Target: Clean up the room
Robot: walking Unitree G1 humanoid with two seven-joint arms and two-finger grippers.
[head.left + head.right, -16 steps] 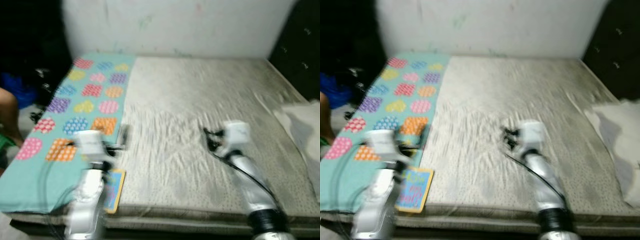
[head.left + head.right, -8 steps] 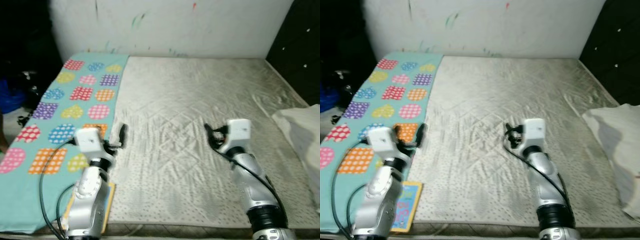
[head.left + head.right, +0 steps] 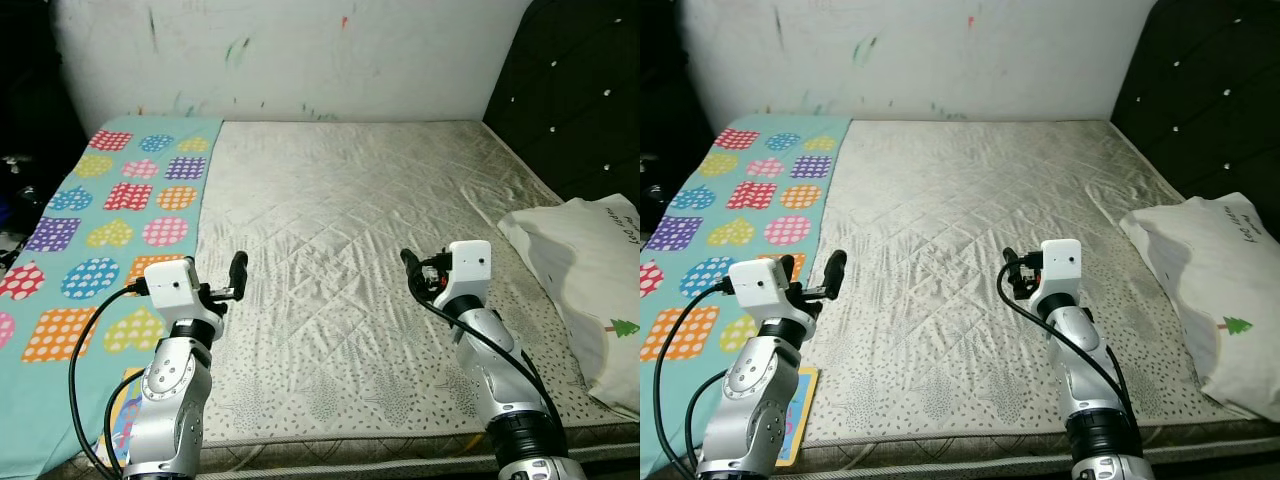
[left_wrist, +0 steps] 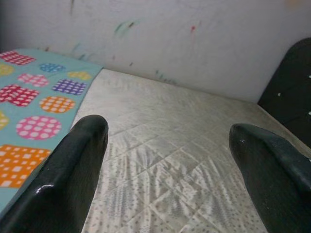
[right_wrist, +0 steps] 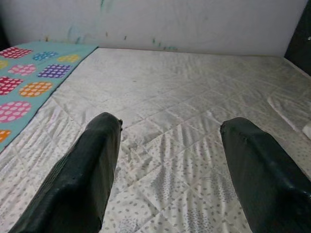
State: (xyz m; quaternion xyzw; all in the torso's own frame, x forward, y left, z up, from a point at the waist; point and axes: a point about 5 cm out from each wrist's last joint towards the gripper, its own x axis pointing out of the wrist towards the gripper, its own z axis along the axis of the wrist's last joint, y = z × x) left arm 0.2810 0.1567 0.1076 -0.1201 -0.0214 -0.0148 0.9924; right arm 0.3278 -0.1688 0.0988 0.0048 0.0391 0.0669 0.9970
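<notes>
A bare quilted mattress lies before me. A teal blanket with colourful patches covers its left strip. On the right edge rests a white pillow with a small tree print. A colourful book with a yellow border lies at the near left corner, partly hidden by my left arm. My left gripper hovers open over the seam between blanket and mattress, holding nothing. My right gripper hovers open over the middle of the mattress, also holding nothing.
A white wall with paint marks closes off the far side of the bed. A dark padded panel stands at the right. Dark clutter sits beyond the bed's left edge. The mattress's front edge runs just below my arms.
The camera has swung to the right and the blur has cleared, so the pillow shows more fully and the blanket sits further left. Both grippers remain held out, open.
</notes>
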